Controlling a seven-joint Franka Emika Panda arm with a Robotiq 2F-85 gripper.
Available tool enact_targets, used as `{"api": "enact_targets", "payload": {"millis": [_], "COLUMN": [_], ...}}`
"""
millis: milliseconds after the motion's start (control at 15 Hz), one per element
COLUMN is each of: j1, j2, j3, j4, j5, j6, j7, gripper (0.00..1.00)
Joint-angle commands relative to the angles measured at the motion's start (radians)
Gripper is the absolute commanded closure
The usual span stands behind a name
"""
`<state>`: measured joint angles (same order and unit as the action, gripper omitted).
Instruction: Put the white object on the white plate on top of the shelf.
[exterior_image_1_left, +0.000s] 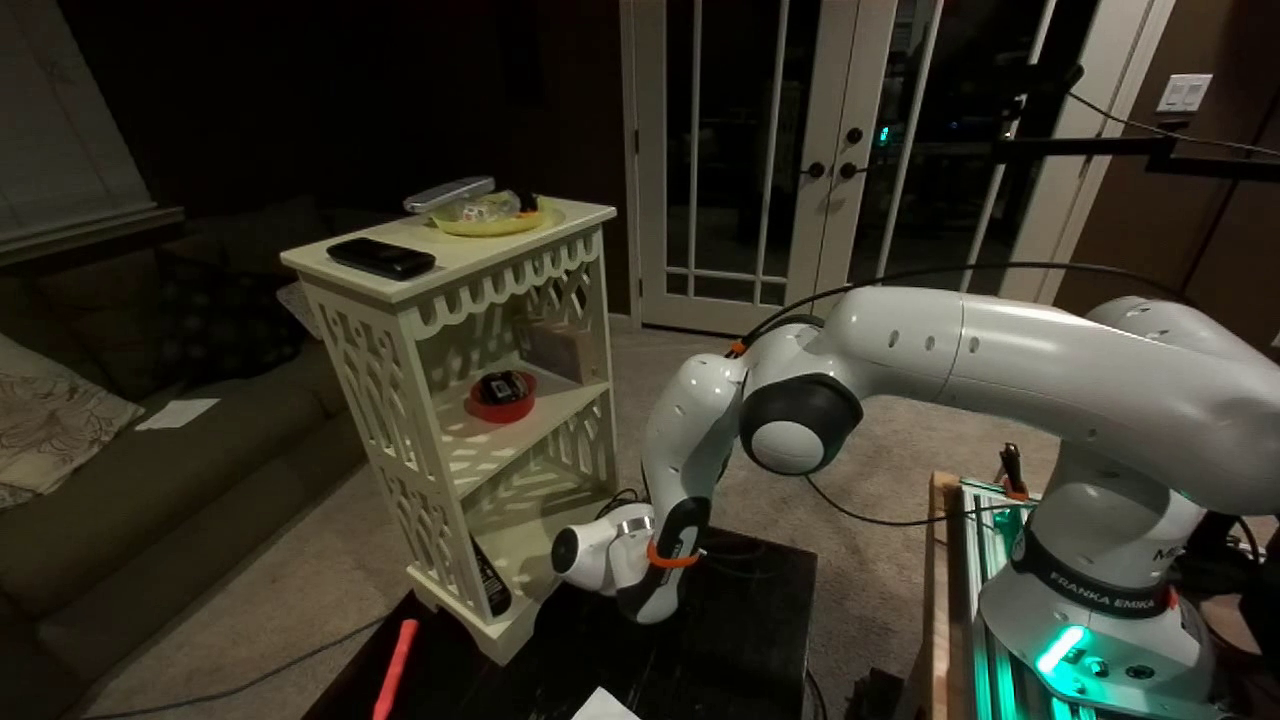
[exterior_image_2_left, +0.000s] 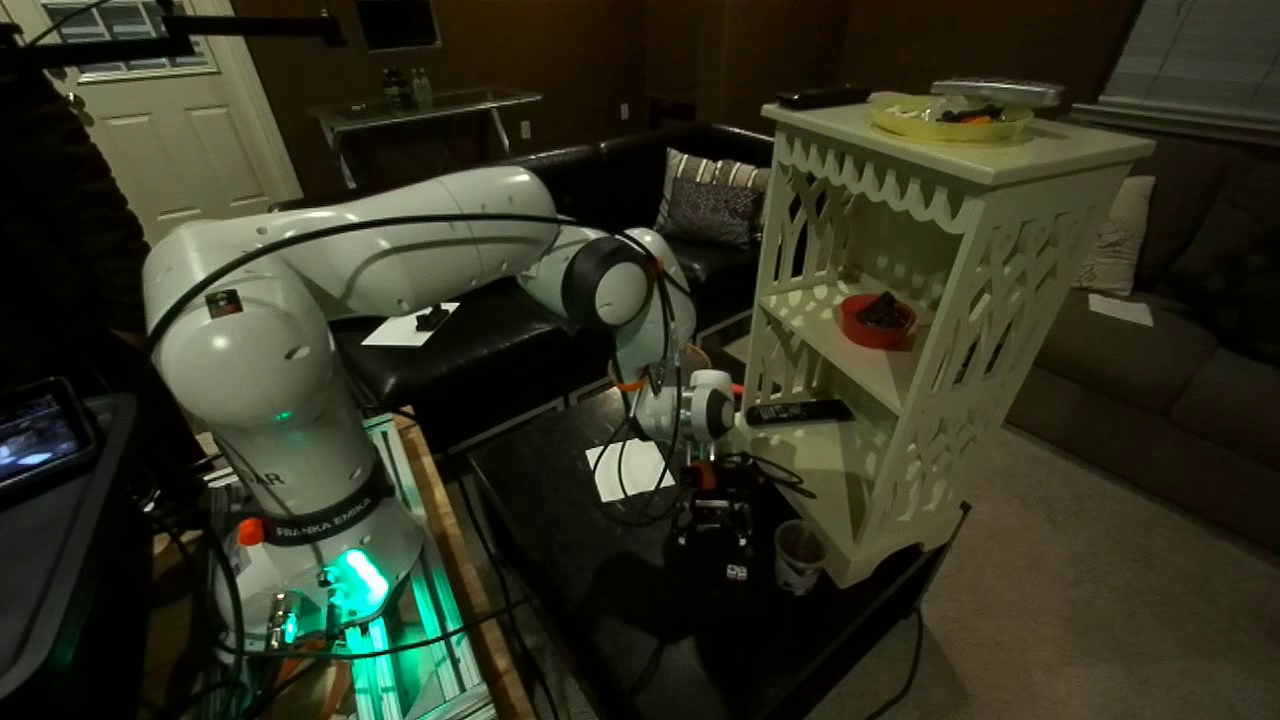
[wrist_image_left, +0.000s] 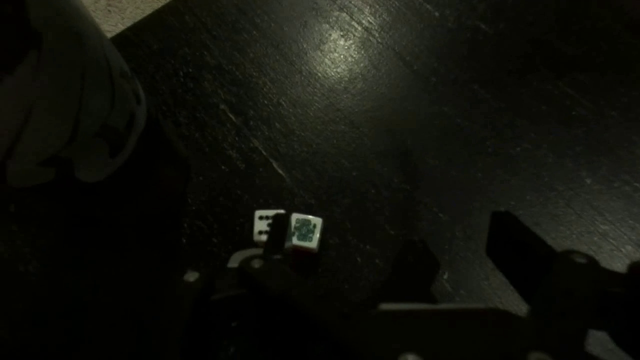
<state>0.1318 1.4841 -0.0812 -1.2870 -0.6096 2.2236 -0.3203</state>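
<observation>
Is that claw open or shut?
Open: in the wrist view, the claw has its two fingers well apart, with dark table showing between them.

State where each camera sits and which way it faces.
Exterior view: beside the arm, raised, facing shelf and glass doors; arm and base show.
Exterior view: the arm's opposite side, facing black table and shelf; arm and base show.
Wrist view: on the arm's end, facing down at white blocks; spread fingers show.
Both exterior views share arm, base and shelf.

Gloss is seen on the arm (exterior_image_1_left: 950, 345) near the smooth shelf (exterior_image_1_left: 472, 252), rough pile in carpet (exterior_image_1_left: 645, 365) around it, scratched wood in the table (wrist_image_left: 360, 125) beneath.
</observation>
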Motion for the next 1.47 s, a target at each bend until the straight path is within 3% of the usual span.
{"api": "enact_targets", "payload": {"millis": [0, 467, 667, 733, 1067, 1400], "j1": [-0.010, 0.011, 0.012, -0.002, -0.001, -0.050], "j2": [0.000, 0.007, 0.006, -0.001, -0.001, 0.006], "j3": [-0.001, -0.025, -0.027, -0.019, -0.019, 0.015], "j4": [0.030, 0.044, 0.051, 0.032, 0.034, 0.060], "j5": [0.019, 0.006, 0.020, 0.000, 0.000, 0.014], "j6": [-0.009, -0.024, -0.084, -0.034, -0.059, -0.017], "j7": [-0.011, 0.017, 0.016, 0.011, 0.012, -0.098], "gripper": [0.00, 0.00, 0.00, 0.00, 0.00, 0.00]}}
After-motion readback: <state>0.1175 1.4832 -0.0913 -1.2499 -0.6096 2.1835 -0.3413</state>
